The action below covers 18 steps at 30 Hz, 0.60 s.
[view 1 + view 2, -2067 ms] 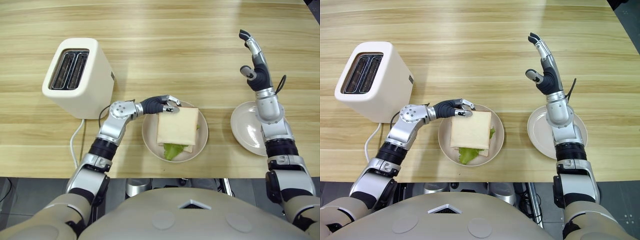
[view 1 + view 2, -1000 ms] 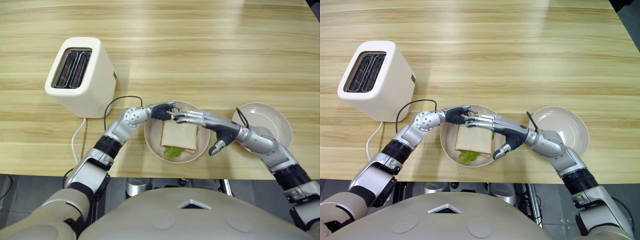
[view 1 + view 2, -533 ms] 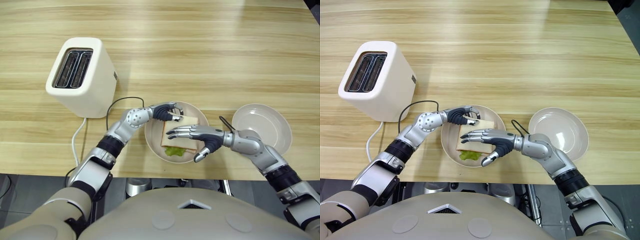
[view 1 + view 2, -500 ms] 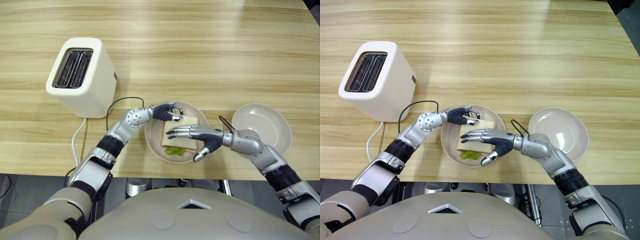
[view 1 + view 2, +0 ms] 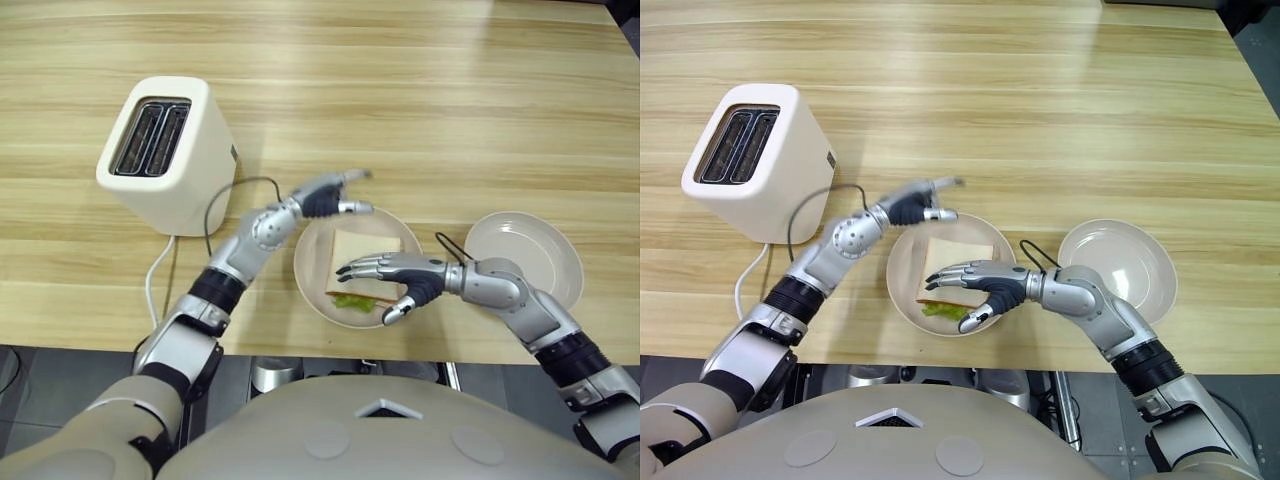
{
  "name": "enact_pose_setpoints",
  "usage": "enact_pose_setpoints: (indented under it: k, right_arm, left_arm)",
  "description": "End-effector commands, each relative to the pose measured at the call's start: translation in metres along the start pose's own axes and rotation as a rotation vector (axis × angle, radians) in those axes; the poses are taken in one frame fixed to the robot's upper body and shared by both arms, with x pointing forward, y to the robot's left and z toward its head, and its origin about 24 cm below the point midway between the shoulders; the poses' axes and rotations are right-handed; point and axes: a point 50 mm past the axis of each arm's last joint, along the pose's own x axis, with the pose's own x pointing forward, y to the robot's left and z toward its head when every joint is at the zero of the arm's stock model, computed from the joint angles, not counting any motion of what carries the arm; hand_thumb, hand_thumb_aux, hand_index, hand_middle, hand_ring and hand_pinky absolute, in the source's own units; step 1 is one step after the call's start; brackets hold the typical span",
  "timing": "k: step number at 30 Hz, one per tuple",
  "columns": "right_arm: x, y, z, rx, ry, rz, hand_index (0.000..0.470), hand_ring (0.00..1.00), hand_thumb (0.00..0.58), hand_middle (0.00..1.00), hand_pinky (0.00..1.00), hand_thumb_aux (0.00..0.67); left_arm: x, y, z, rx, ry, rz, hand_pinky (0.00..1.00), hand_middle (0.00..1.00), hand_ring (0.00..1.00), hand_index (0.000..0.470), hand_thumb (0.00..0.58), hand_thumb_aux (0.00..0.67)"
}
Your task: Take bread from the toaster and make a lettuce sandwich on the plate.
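- Left eye view: the sandwich [image 5: 366, 250] lay on a round beige plate [image 5: 308, 282] at the lower centre of the frame. Its top slice was pale, square and smooth, and a frill of green lettuce [image 5: 350, 300] showed at its lower edge.
- The right hand [image 5: 400, 278] lay over the slice's lower part, fingers spread and nearly straight, clasping nothing. Whether it pressed on the bread could not be told.
- The left hand [image 5: 325, 195] hung over the plate's upper-left rim, fingers stretched out and holding nothing.
- The toaster [image 5: 165, 150], a cream box with rounded corners and two dark slots on top, stood at the upper left on the striped wooden table [image 5: 430, 90].
- Right eye view: a second plate [image 5: 1118, 262], pale and glossy, sat at the right, near the sandwich plate but not touching it.
- A white cord [image 5: 738, 288] ran from the toaster's base toward the table's lower edge.
- A small dark mark on the toaster's side wall was too small to read.
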Motion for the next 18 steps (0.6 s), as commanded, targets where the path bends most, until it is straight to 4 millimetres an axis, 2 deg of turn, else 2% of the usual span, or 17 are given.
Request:
enact_pose_setpoints:
  k: [1,5,8,9,10,11,12,13,14,15,18]
  right_arm:
    - [-0.006,0.026,-0.032,0.071,0.211,0.113,0.0,0.0,0.0,0.0,0.0,0.0]
    - [-0.007,0.006,-0.031,0.034,0.197,0.012,0.0,0.0,0.0,0.0,0.0,0.0]
    - [-0.012,-0.017,-0.018,0.059,0.096,-0.103,0.0,0.0,0.0,0.0,0.0,0.0]
    - [-0.014,-0.023,-0.013,0.075,0.066,-0.13,0.045,0.0,0.108,0.0,0.0,0.066]
    - [-0.017,-0.028,-0.008,0.107,0.026,-0.156,0.124,0.0,0.271,0.0,0.0,0.181]
    - [-0.021,-0.036,0.001,0.167,-0.042,-0.199,0.267,0.76,0.478,0.76,0.76,0.389]
    - [-0.024,-0.041,0.008,0.211,-0.093,-0.225,0.267,0.76,0.478,0.76,0.76,0.389]
    - [-0.029,-0.046,0.016,0.271,-0.162,-0.25,0.413,1.0,0.574,1.0,1.0,0.602]
    - [-0.033,-0.05,0.022,0.312,-0.206,-0.26,0.413,1.0,0.574,1.0,1.0,0.602]
    - [-0.036,-0.053,0.027,0.365,-0.255,-0.266,0.46,1.0,0.58,1.0,1.0,0.67]
    - [-0.046,-0.054,0.038,0.538,-0.388,-0.248,0.46,1.0,0.58,1.0,1.0,0.67]
  left_arm:
    - [-0.012,0.02,-0.015,0.227,0.143,0.247,0.0,0.0,0.0,0.0,0.0,0.0]
    - [-0.024,0.02,-0.014,0.324,0.162,0.31,0.0,0.0,0.0,0.0,0.0,0.0]
    - [-0.035,0.016,-0.007,0.249,0.128,0.307,0.0,0.0,0.0,0.0,0.0,0.0]
    - [-0.038,0.016,-0.006,0.231,0.12,0.296,0.0,0.0,0.0,0.045,0.108,0.066]
    - [-0.041,0.012,-0.003,0.184,0.106,0.265,1.0,1.0,1.0,0.175,0.357,0.255]
    - [-0.047,0.01,0.003,0.134,0.082,0.243,1.0,1.0,1.0,0.332,0.535,0.483]
    - [-0.051,0.009,0.008,0.1,0.065,0.228,1.0,1.0,1.0,0.332,0.535,0.483]
    - [-0.058,0.006,0.015,0.031,0.034,0.19,1.0,1.0,1.0,0.46,0.58,0.67]
    - [-0.063,0.005,0.019,-0.013,0.014,0.164,1.0,1.0,1.0,0.46,0.58,0.67]
    - [-0.069,0.004,0.024,-0.065,-0.008,0.143,1.0,1.0,1.0,0.46,0.58,0.67]
    - [-0.092,0.006,0.044,-0.233,-0.126,0.032,1.0,1.0,1.0,0.46,0.58,0.67]
